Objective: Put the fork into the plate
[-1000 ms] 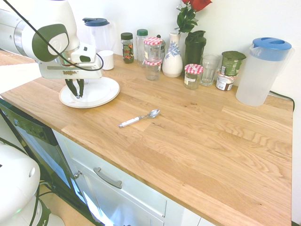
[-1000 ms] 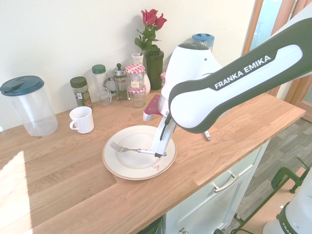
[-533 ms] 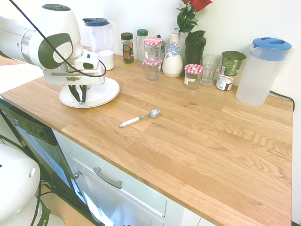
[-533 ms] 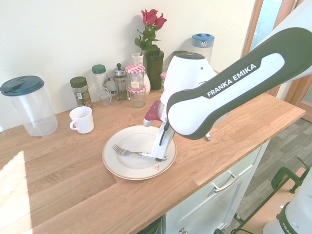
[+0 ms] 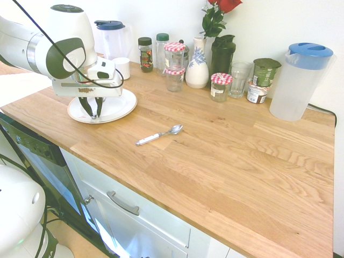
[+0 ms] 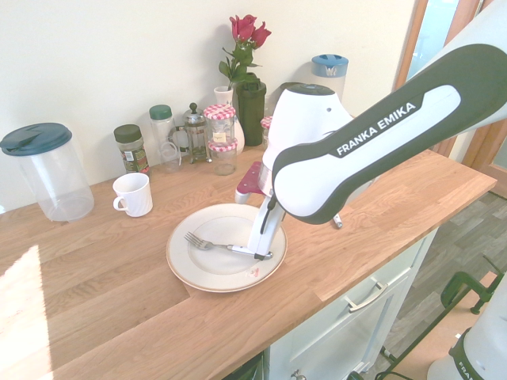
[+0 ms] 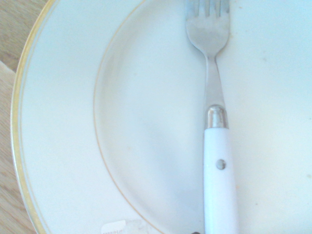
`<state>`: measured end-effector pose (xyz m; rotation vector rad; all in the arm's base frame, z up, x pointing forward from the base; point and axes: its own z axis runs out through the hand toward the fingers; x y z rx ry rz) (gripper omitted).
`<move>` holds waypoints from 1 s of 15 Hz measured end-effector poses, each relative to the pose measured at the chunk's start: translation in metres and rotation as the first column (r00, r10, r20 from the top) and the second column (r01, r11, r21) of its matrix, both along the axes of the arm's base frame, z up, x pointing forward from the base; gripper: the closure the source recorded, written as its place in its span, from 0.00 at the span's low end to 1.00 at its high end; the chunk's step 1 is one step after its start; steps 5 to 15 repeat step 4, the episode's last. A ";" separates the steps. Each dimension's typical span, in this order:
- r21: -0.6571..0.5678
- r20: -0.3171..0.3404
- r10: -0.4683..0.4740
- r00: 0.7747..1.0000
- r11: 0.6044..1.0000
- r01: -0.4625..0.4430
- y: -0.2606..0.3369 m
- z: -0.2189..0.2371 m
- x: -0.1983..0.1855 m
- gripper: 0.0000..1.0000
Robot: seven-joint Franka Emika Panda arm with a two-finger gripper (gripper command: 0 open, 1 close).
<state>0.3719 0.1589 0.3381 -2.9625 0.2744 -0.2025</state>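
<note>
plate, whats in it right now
The fork lies in the plate, tines toward the mug side. The gripper stands at its white handle end and that tip shows past the fingers.

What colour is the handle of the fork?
White; the fork shows best in the wrist view.

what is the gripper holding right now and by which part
The gripper is at the white handle end of the fork, whose tines lie in the plate. The fingers still clamp the handle.
</note>
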 end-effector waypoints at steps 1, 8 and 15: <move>0.003 0.004 -0.003 1.000 1.000 0.003 0.000 0.002 0.002 0.00; 0.024 0.034 -0.020 0.999 1.000 0.019 -0.002 0.018 0.016 0.00; 0.024 0.034 -0.020 0.999 1.000 0.019 -0.002 0.018 0.016 0.00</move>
